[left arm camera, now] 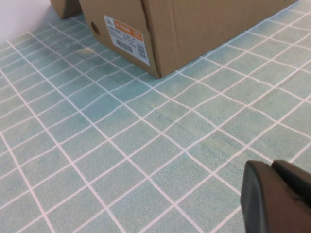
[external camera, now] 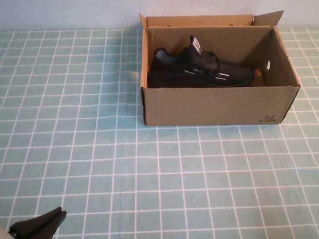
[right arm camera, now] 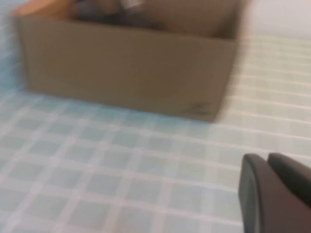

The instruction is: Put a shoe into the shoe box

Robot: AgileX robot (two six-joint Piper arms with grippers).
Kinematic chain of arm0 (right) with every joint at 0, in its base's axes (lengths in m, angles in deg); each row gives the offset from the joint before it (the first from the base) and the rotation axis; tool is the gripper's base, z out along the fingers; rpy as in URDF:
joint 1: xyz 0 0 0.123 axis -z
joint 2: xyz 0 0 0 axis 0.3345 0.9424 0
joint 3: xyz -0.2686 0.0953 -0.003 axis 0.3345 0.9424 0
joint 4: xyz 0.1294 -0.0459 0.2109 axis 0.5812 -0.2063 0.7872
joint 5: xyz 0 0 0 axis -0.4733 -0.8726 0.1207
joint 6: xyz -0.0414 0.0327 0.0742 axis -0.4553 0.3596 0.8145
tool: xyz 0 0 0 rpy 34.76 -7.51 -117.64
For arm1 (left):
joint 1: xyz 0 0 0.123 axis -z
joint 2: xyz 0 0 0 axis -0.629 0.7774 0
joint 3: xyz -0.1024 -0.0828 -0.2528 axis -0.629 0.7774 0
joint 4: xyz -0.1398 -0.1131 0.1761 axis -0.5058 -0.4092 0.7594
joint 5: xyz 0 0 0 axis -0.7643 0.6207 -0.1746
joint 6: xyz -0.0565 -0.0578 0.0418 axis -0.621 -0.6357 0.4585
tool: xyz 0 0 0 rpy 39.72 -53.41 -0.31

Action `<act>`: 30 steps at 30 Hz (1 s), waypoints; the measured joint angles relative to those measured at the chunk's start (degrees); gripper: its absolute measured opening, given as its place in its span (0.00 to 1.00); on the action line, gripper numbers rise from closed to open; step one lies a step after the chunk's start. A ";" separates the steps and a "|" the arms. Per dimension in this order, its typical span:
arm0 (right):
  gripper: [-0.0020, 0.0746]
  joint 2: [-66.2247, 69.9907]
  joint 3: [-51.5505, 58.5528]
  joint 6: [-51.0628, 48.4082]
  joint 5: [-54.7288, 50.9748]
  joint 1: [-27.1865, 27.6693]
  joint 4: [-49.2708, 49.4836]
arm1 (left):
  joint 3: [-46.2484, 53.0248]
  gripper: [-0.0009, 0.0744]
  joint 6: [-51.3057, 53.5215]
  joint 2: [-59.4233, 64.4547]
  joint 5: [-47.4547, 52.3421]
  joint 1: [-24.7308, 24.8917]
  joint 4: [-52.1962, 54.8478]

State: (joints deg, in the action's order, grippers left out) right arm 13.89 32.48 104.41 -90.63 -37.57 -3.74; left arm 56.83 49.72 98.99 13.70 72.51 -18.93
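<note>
Resting place of the shoe: the black knit low-top sneaker with short white dashes on its side lies inside the brown corrugated cardboard shoe box, sole down, toe toward the robot's right, tongue tab standing up near the middle.
Shoe box: open at the top, short flaps raised at the far corners, a round hole in the right-hand end wall, small black print at the near right corner; it sits on the far right part of the surface, well apart from both arms.
Surface: a teal cloth with a white grid covers it; nothing else lies on the part in view.
Left gripper: its dark tip shows at the near left corner of the high view, well above the cloth and far from the box; the fingers are together and hold nothing.
Right gripper: out of the high view; its own wrist camera shows a dark tip over the cloth with the box ahead of it at a distance; the fingers are together and empty.
Done: by the look of it the shoe is fully within the box walls, nothing hanging over the rim.
Left to do: judging from the task, nothing on the shoe itself; both arms sit clear of the box near the robot's side.
</note>
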 joint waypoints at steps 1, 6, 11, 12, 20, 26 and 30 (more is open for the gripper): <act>0.03 0.00 0.90 0.00 1.87 3.69 0.00 | 0.00 0.01 0.00 0.00 0.00 0.00 0.00; 0.03 -2.08 6.69 0.00 10.70 18.54 2.05 | 0.00 0.01 0.00 0.00 0.00 0.00 0.00; 0.03 -5.81 7.55 0.00 11.51 21.77 3.23 | 0.00 0.01 0.00 0.00 0.09 0.00 0.00; 0.03 -5.93 7.55 0.00 11.51 21.85 3.37 | 0.00 0.01 0.00 0.00 0.09 0.00 0.00; 0.03 -5.93 7.55 0.00 11.39 20.81 4.36 | 0.00 0.01 0.00 0.00 0.57 0.00 0.00; 0.03 -5.93 7.55 0.00 11.39 20.41 4.58 | 0.00 0.01 0.00 0.00 1.61 0.00 0.00; 0.03 -5.93 7.55 -0.66 11.28 20.41 4.78 | 0.00 0.01 0.00 0.00 1.74 0.00 0.00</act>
State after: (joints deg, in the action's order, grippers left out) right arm 7.96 40.04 103.75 -79.35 -17.16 1.04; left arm 56.83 49.72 98.99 15.44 72.51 -18.93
